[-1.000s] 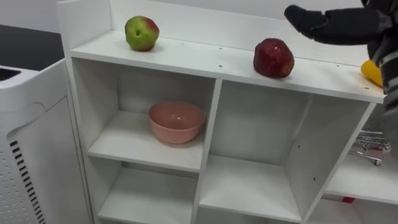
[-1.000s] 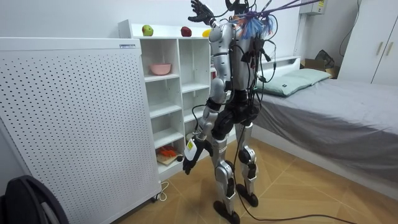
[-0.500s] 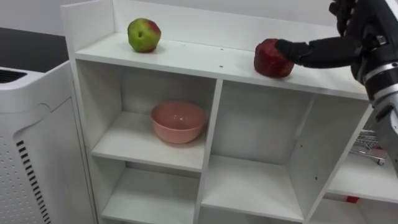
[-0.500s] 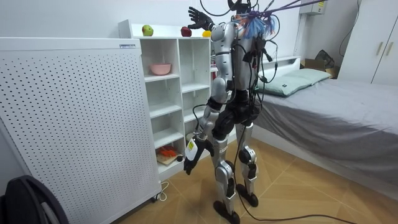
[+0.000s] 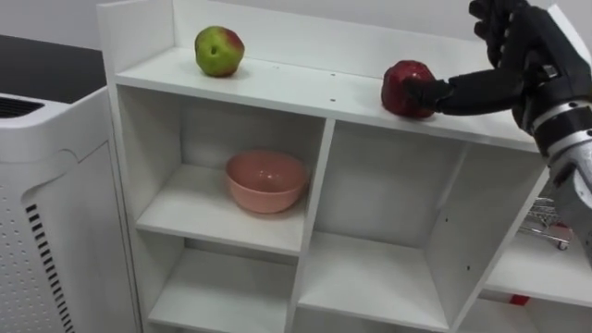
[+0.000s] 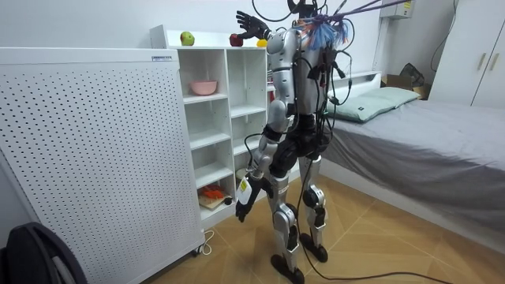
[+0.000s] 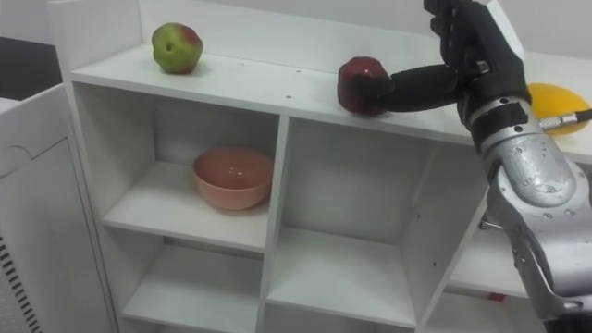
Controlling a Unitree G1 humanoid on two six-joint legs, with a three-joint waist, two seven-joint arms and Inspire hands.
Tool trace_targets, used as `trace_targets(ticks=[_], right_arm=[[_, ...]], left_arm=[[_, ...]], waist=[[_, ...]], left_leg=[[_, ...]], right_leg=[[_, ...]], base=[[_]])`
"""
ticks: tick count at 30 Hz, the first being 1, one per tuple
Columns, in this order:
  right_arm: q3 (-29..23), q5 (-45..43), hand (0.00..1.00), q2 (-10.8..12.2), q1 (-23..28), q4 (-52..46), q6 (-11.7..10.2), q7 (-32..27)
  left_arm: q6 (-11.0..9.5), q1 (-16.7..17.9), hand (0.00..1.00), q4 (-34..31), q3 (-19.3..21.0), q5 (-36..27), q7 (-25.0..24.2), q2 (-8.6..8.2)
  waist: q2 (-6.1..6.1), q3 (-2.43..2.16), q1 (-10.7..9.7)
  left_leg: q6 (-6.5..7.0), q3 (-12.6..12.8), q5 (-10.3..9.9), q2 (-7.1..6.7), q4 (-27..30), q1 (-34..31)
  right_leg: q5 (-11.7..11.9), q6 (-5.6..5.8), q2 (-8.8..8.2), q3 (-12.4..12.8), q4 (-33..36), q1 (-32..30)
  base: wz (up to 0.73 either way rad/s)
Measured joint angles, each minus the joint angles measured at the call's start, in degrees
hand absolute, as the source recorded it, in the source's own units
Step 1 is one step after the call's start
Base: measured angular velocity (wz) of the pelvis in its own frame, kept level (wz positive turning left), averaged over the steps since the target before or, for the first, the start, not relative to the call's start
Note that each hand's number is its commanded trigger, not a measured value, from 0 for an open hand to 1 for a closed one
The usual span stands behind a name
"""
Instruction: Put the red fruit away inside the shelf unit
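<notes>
Fruit location: all three pieces lie on the top board of the closet. In the room view, a white perforated panel stands against the closet's left side, and a grey bed lies behind the robot. The robot stands upright on the wooden floor between the closet and the bed, facing the closet, with its right arm raised to the top board.

The closet is a white unit of open compartments. The upper left compartment holds a pink bowl, upright and near the centre of its shelf. A small wire cart sits in a compartment at the right edge.

The right hand is open. Its fingers are spread and point upward, and one straight digit reaches left in front of the red apple. The red apple rests on the board above the middle compartment. The left hand hangs beside the robot's thigh; it is open.

The green-red apple stands well apart, near the board's left end. A yellow fruit lies at the right end, just behind the right wrist.
</notes>
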Motion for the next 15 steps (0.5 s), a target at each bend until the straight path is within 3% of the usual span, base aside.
trace_targets(ticks=[15], right_arm=[[0.5,0.0,0.00,0.0,-2.8,-0.3,0.0,1.5]], left_arm=[[0.1,0.1,0.00,-1.0,0.0,0.0,0.0,0.00]], waist=[[0.98,-0.35,0.9]], left_leg=[[-0.01,0.1,0.0,0.01,-0.1,0.1]], right_leg=[[0.0,0.00,0.02,0.1,0.0,-0.2]], base=[[0.00]])
